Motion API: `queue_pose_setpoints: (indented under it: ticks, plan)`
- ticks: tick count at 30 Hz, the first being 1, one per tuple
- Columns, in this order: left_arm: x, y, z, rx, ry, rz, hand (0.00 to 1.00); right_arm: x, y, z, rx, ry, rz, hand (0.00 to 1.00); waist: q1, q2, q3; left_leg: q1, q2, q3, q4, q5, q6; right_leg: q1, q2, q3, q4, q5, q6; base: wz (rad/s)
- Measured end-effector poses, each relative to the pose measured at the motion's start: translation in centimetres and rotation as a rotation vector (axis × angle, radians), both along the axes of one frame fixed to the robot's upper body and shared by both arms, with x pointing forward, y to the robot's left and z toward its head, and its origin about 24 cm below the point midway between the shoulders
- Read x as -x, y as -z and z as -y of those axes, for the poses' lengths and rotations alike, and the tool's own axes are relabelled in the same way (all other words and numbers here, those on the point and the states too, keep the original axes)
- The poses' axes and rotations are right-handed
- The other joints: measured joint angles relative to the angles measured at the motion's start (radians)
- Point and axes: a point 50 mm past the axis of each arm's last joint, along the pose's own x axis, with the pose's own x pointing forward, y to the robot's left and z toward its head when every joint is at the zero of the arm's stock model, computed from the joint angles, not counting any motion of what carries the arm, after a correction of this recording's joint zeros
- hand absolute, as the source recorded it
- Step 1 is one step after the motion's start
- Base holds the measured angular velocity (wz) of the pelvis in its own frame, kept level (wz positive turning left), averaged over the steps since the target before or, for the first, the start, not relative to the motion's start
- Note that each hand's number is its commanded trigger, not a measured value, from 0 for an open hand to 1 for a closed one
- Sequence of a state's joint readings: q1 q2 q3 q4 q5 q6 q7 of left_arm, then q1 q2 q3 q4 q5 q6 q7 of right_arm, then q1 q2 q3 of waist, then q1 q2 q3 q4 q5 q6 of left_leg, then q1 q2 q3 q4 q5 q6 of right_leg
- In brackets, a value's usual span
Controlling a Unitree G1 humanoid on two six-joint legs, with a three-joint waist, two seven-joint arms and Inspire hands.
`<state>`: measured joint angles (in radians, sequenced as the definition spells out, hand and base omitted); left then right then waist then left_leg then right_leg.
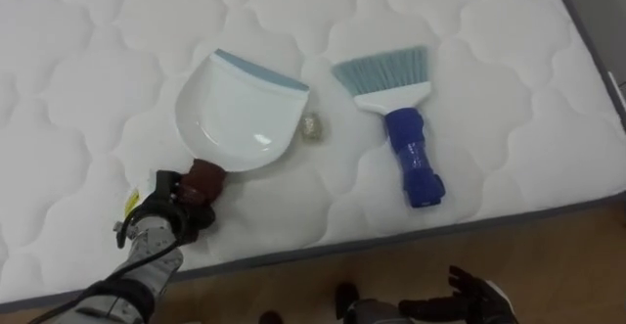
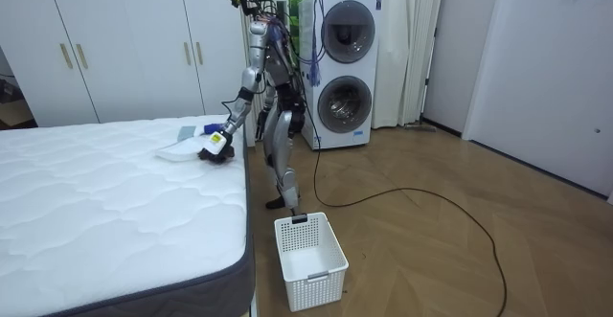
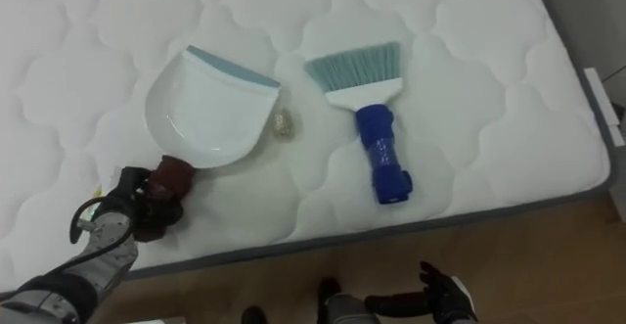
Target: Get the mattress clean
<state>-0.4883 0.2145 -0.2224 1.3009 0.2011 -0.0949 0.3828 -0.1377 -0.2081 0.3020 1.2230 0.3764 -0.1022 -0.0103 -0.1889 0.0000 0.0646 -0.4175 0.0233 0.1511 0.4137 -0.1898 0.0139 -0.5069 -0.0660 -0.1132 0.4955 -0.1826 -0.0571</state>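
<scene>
A white dustpan [image 1: 238, 116] with a blue-grey lip lies on the quilted white mattress [image 1: 88, 79]. My left hand [image 1: 172, 209] is near the bed's front edge, its fingers curled round the pan's brown handle [image 1: 205, 176]. A small crumpled scrap [image 1: 311, 126] lies just right of the pan's lip. Further right lies a hand brush [image 1: 414, 156] with a blue handle and pale teal bristles [image 1: 385, 70] that point away from me. My right hand [image 1: 471, 297] hangs low over the wooden floor with relaxed fingers and holds nothing.
I stand at the bed's side near its corner. The mattress's front edge [image 1: 391, 241] runs across below the tools. On the floor by the bed's foot stands a white plastic basket [image 2: 308, 258]. Stacked washing machines [image 2: 341, 68] and wardrobes [image 2: 115, 44] line the far wall.
</scene>
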Motion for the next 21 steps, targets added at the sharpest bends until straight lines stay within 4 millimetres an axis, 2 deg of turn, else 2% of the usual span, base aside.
queue_pose_setpoints:
  ticks: [7, 16, 19, 21]
  plan:
    - [0.2, 0.2, -0.2, -0.006, -0.012, -0.01, 1.0, 0.1, 0.0, 0.0, -0.002, 0.005, -0.008, 0.0, 0.001, -0.001, -0.0004, 0.006, 0.0, 0.001, 0.001, 0.0, 0.0, 0.005, 0.0, 0.001, 0.002, 0.0, 0.0, 0.0]
    - [0.5, 0.0, -1.6, -0.039, -0.046, -0.006, 1.0, 0.4, 0.1, 0.2, -0.001, 0.034, -0.014, 0.0, 0.006, 0.0, -0.0008, 0.018, 0.001, 0.001, 0.003, 0.0, 0.0, 0.019, 0.001, 0.0, -0.001, 0.001, 0.001, 0.0]
    - [0.4, -0.4, -2.2, -0.069, -0.055, 0.017, 1.0, 0.8, 0.2, 0.6, 0.016, 0.064, -0.02, 0.0, 0.02, 0.006, -0.004, 0.017, 0.002, 0.001, 0.002, 0.0, 0.0, 0.018, 0.002, 0.001, -0.002, 0.002, 0.001, 0.0]
    - [0.2, -0.8, -2.4, -0.098, -0.039, 0.045, 1.0, 1.5, 0.3, 1.1, 0.015, 0.114, -0.027, 0.0, 0.033, 0.015, -0.01, 0.017, 0.001, 0.002, 0.0, 0.0, 0.0, 0.018, 0.003, 0.002, -0.003, 0.003, 0.001, 0.0]
